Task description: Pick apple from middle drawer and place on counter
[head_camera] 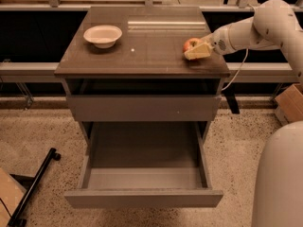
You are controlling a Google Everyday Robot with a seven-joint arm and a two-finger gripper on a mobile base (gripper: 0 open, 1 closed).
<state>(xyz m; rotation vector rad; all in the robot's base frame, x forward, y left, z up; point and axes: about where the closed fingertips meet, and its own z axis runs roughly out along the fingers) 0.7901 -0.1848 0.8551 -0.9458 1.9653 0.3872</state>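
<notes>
The apple (190, 42), red with a yellowish blush, is at the right side of the counter (142, 51), at or just above its surface. My gripper (191, 49) reaches in from the right and is opening around the apple. One pale finger (199, 52) lies across the apple's front; the other is hidden behind it. The middle drawer (142, 197) is pulled far out below the partly open top drawer (142, 109), and its inside is empty.
A white bowl (102, 35) stands at the counter's back left. My white arm (258, 30) spans the right side, with my base (279, 178) at the lower right. A cardboard box (289, 103) sits on the floor at the right and a black bar (33, 186) at the lower left.
</notes>
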